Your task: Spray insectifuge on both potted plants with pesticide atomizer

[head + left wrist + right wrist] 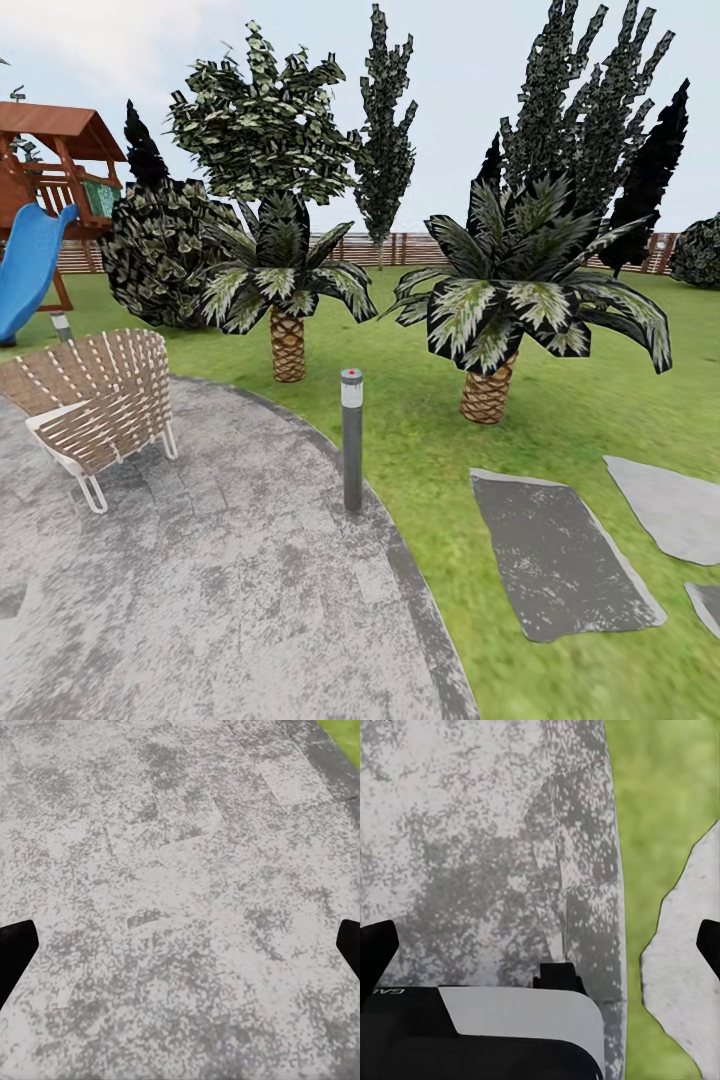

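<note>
The pesticide atomizer and the potted plants are out of view. In the left wrist view my left gripper (180, 952) is open, its dark fingertips (15, 952) far apart over speckled grey paving (180, 870), with nothing between them. My right gripper (540, 949) is open too, one fingertip (375, 952) at each side of the right wrist view. It hangs over the paving's edge (585, 870), with green grass (660, 810) and a pale stepping stone (682, 967) beyond. Part of my black-and-white body (510, 1035) shows below it.
A grey round patio (220, 600) lies ahead, with a woven chair (95, 410) at its left and a short bollard light (351, 440) on its rim. On the lawn stand two trunked palms (285, 290) (520, 300), flat stepping stones (555, 565), tall dark trees, a blue slide (30, 270) and a fence (400, 245).
</note>
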You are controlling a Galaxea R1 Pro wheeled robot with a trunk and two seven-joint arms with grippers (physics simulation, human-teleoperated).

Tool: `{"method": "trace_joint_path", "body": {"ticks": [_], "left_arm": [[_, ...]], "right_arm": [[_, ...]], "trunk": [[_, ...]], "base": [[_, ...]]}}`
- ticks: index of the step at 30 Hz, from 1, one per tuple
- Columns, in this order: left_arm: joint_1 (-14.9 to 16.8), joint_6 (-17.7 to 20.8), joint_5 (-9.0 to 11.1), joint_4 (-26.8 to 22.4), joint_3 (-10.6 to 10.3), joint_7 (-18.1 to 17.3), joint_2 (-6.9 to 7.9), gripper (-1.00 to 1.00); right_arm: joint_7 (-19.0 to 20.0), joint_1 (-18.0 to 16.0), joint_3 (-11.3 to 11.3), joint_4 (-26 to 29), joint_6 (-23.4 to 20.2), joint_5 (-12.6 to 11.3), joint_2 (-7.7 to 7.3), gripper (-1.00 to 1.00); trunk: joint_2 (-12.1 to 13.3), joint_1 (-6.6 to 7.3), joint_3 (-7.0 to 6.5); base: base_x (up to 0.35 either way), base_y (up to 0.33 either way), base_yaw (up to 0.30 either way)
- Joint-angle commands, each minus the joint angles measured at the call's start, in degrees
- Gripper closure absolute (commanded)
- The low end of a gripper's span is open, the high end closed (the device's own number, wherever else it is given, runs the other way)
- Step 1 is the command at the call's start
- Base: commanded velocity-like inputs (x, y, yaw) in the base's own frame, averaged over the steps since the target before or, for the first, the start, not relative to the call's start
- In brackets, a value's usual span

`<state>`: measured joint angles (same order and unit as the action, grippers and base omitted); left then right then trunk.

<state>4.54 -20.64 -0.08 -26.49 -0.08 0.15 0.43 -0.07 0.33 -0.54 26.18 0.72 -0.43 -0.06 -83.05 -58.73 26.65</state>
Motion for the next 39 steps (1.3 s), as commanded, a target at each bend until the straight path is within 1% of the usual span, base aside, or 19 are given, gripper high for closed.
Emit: {"method": "trace_joint_path", "body": {"ticks": [1, 5, 16, 25, 30, 39], "left_arm": [[0.03, -0.18, -0.01, 0.04, -0.01, 0.00, 0.01, -1.00], [0.03, -0.17, -0.01, 0.04, -0.01, 0.02, 0.01, -1.00], [0.03, -0.19, -0.01, 0.04, -0.01, 0.02, 0.01, -1.00], [0.03, -0.19, -0.01, 0.04, -0.01, 0.00, 0.01, -1.00], [0.03, -0.18, -0.01, 0.04, -0.01, 0.00, 0.01, -1.00], [0.03, -0.19, -0.01, 0.04, -0.01, -0.01, 0.01, -1.00]], "right_arm": [[-0.03, 0.02, -0.06, 0.08, 0.07, -0.08, 0.02, -1.00], [-0.07, 0.02, -0.13, 0.10, 0.07, -0.16, 0.05, -1.00], [-0.02, 0.02, -0.17, 0.10, 0.07, -0.19, 0.06, -1.00], [0.11, 0.02, -0.16, 0.10, 0.07, -0.19, 0.06, -1.00], [0.14, 0.02, -0.17, 0.10, 0.07, -0.19, 0.06, -1.00], [0.15, 0.02, -0.17, 0.10, 0.07, -0.19, 0.06, -1.00]], "trunk": [[-0.03, 0.00, 0.04], [-0.03, 0.00, -0.08], [-0.03, 0.00, -0.53], [-0.03, 0.00, -0.92], [-0.03, 0.00, -1.13], [-0.03, 0.00, -1.51]], "base": [[0.000, 0.000, -0.033], [0.000, 0.111, -0.144], [0.000, 0.269, -0.229], [0.000, 0.203, -0.241], [0.000, 0.095, -0.241], [0.000, 0.009, -0.241]]}}
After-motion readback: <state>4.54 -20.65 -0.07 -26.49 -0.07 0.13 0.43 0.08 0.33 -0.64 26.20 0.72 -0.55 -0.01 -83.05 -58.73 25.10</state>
